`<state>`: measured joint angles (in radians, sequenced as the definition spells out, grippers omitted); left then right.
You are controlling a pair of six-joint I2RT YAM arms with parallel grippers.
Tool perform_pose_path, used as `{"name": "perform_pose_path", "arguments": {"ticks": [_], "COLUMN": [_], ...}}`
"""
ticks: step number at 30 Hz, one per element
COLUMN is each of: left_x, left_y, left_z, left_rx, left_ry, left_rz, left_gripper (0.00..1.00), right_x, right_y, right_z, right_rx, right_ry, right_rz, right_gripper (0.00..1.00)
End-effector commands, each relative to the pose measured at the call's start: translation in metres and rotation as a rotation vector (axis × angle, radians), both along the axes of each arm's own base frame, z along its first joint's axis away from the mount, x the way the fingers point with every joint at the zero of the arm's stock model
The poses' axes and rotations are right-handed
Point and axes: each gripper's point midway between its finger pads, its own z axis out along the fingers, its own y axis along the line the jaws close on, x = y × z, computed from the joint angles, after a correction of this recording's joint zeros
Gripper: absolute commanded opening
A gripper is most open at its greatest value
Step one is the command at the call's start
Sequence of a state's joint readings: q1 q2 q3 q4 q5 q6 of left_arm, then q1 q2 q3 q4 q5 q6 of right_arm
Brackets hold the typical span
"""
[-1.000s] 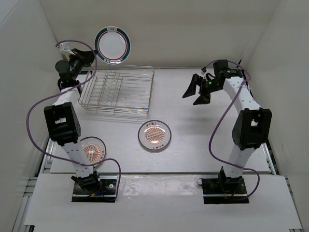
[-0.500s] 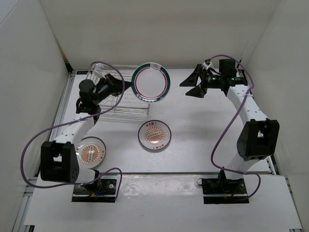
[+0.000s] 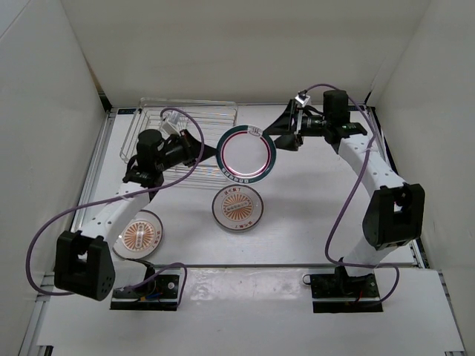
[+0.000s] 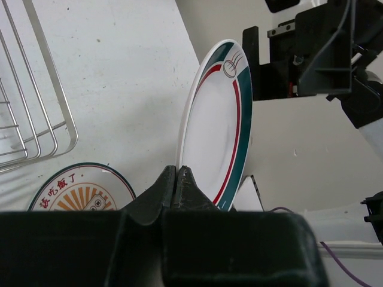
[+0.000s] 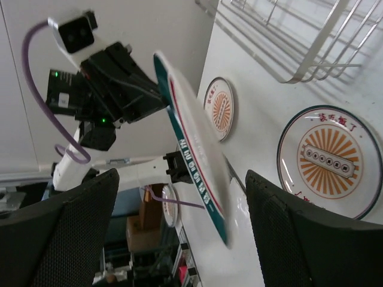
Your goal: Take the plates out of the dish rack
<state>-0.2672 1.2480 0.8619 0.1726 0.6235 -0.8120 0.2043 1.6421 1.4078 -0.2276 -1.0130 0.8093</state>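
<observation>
My left gripper [image 3: 214, 153] is shut on the left rim of the plate with the green-and-red rim band [image 3: 247, 154] and holds it on edge in the air above the table's middle. In the left wrist view the jaws [image 4: 178, 174] pinch the plate's lower rim [image 4: 215, 125]. My right gripper [image 3: 285, 132] is open at the plate's far right edge. In the right wrist view the plate [image 5: 197, 161] stands between its spread fingers [image 5: 60, 239]. Two sunburst plates lie flat on the table, one at the centre [image 3: 237, 208] and one at the near left [image 3: 139, 233]. The dish rack [image 3: 185, 122] holds no plates.
White walls close in the left, back and right. The left arm's purple cable [image 3: 67, 215] loops over the left side. The sunburst plates also show in the right wrist view [image 5: 329, 158], with the rack's corner [image 5: 299, 42] above them.
My left arm has swung the banded plate from the back left above the rack to the right and forward. My right gripper has moved left and now straddles the plate's edge.
</observation>
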Motion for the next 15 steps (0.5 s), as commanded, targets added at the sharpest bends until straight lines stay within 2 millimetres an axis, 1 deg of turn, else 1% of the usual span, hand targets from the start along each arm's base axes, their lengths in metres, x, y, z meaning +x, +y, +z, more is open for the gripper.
{"name": "perform_pose_path", "arguments": {"ticks": [1,3,4,5,6,8,9,10,11,12,13,14,15], "left_x": [0.005,0.004,0.003,0.003,0.003,0.002,0.001,0.002,0.002,0.002,0.003,0.002,0.002], "left_y": [-0.01,-0.018,-0.021,-0.022,-0.023,-0.025,-0.026,-0.028,-0.028,-0.029,-0.031,-0.029,-0.029], "left_z": [0.023,0.026,0.024,0.027,0.027,0.035,0.035,0.036,0.038,0.039,0.035,0.031,0.032], "left_rx": [-0.026,-0.033,-0.034,-0.047,-0.049,-0.053,-0.051,-0.052,-0.055,-0.057,-0.06,-0.064,-0.078], "left_ry": [-0.02,-0.035,-0.028,-0.031,-0.03,-0.053,-0.055,-0.055,-0.058,-0.06,-0.045,-0.036,-0.031], "left_rz": [-0.022,-0.05,-0.061,-0.066,-0.069,-0.091,-0.099,-0.116,-0.129,-0.141,-0.161,-0.174,-0.181], "left_gripper": [0.0,0.0,0.0,0.0,0.0,0.0,0.0,0.0,0.0,0.04,0.09,0.11,0.15], "right_x": [-0.01,-0.013,-0.016,-0.017,-0.017,-0.018,-0.018,-0.02,-0.019,-0.019,-0.019,-0.017,-0.016], "right_y": [0.017,0.018,0.02,0.021,0.021,0.021,0.022,0.022,0.022,0.023,0.022,0.02,0.02], "right_z": [0.009,-0.001,-0.006,-0.012,-0.014,-0.014,-0.015,-0.017,-0.021,-0.022,-0.022,-0.025,-0.027], "right_rx": [0.026,0.003,-0.005,-0.008,-0.009,-0.01,-0.004,-0.001,0.002,0.003,0.004,0.002,-0.004], "right_ry": [-0.041,-0.031,-0.01,0.009,0.022,0.011,0.004,0.019,0.035,0.046,0.055,0.067,0.076], "right_rz": [0.07,0.079,0.088,0.093,0.093,0.084,0.081,0.086,0.086,0.089,0.089,0.083,0.076], "right_gripper": [0.87,0.83,0.76,0.72,0.68,0.56,0.49,0.33,0.23,0.13,0.0,0.0,0.0]}}
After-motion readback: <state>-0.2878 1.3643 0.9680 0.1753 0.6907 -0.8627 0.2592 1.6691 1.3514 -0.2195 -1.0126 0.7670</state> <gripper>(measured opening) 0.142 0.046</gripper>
